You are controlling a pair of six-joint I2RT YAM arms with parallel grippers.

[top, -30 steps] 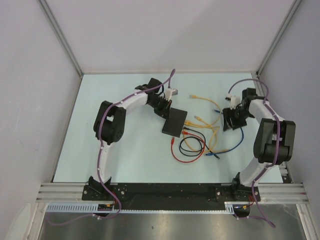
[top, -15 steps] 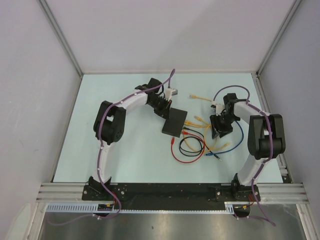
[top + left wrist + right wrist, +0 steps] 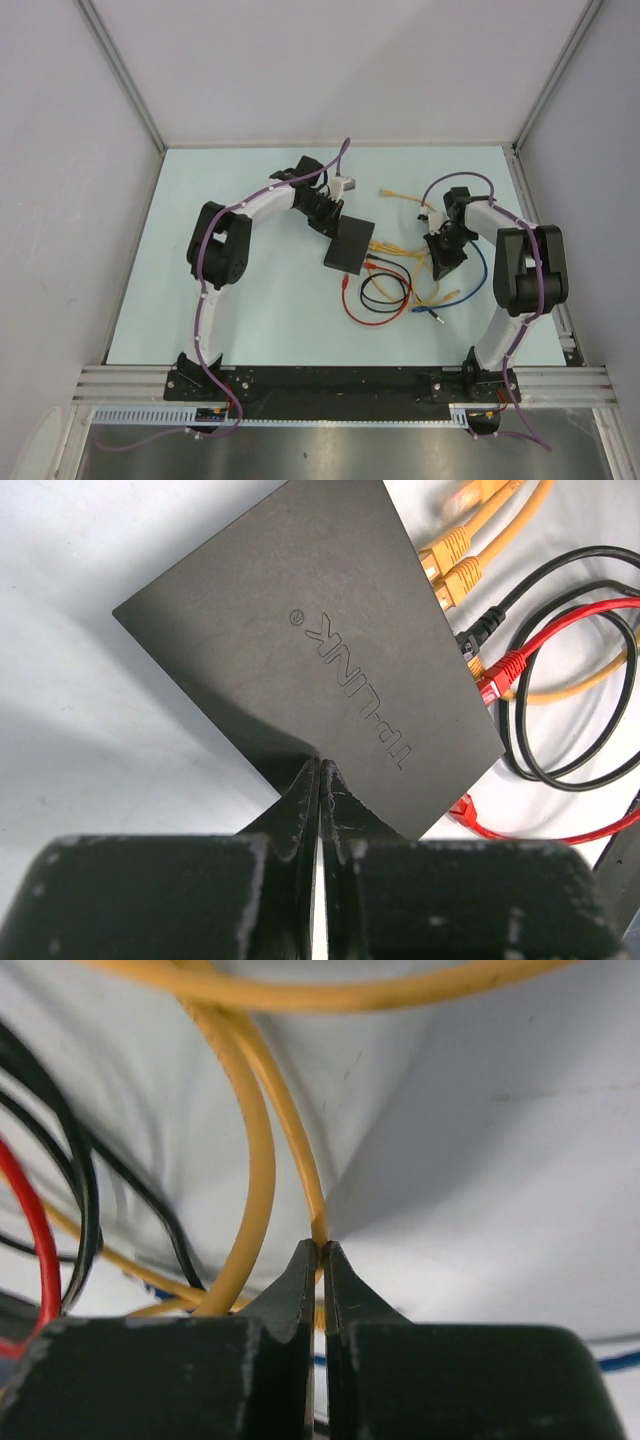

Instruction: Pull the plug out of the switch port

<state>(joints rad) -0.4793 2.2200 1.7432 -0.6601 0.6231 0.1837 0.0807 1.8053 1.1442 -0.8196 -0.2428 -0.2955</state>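
With the left tool (image 3: 320, 772) shut and bearing on the switch (image 3: 348, 246) at mid-frame, the right tool (image 3: 322, 1255), pinched shut on a yellow cable (image 3: 297, 1150), should pull straight away from it, not sideways.

Left fingers (image 3: 298, 805) pressed together, tips at the near edge of the black switch (image 3: 300, 650) on the white bench (image 3: 100, 760). Yellow plugs (image 3: 455, 565), a black plug (image 3: 482, 630) and a red plug (image 3: 506, 668) line its right edge.
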